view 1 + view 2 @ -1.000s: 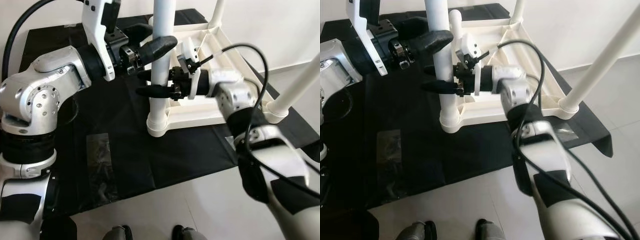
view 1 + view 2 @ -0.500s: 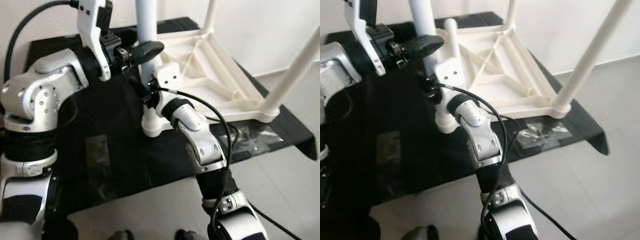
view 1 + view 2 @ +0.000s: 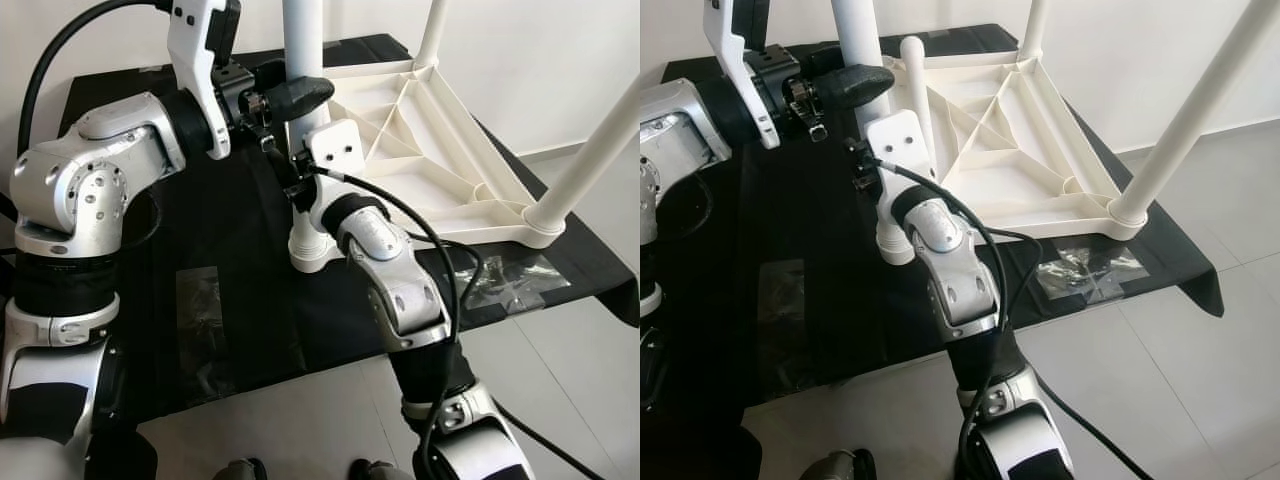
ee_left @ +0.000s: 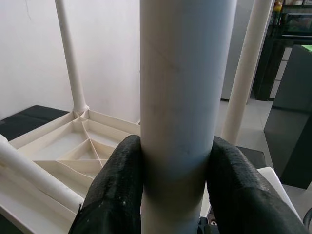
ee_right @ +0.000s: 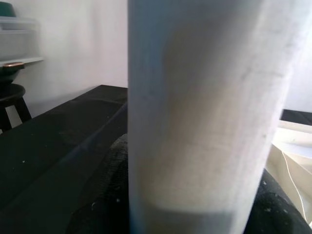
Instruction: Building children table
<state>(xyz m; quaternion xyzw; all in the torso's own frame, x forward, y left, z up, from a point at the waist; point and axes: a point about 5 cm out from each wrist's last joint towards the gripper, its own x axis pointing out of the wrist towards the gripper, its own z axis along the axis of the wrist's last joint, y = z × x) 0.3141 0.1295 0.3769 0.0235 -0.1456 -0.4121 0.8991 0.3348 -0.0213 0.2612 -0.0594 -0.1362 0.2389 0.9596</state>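
A white children's table (image 3: 420, 130) lies upside down on a black mat, legs pointing up. My left gripper (image 3: 300, 97) is shut on the near-left table leg (image 3: 303, 40) high up; its black fingers (image 4: 117, 190) press both sides of the tube. Just below it, my right gripper (image 3: 296, 185) is shut on the same leg, above the leg's socket (image 3: 312, 250). The right wrist view has the leg (image 5: 195, 97) very close, with finger pads (image 5: 105, 204) at either side. Another white leg (image 3: 915, 85) leans slanted on the table's ribbed underside.
Two more legs stand upright at the far corner (image 3: 432, 30) and the right corner (image 3: 590, 150). The black mat (image 3: 240, 330) carries clear plastic wrappers (image 3: 205, 320) (image 3: 505, 280). Grey tiled floor (image 3: 560, 400) surrounds it, with a white wall behind.
My right arm has swung from the leg's right side round to the front, its gripper staying on the leg. The left gripper keeps its hold. The camera shifted slightly.
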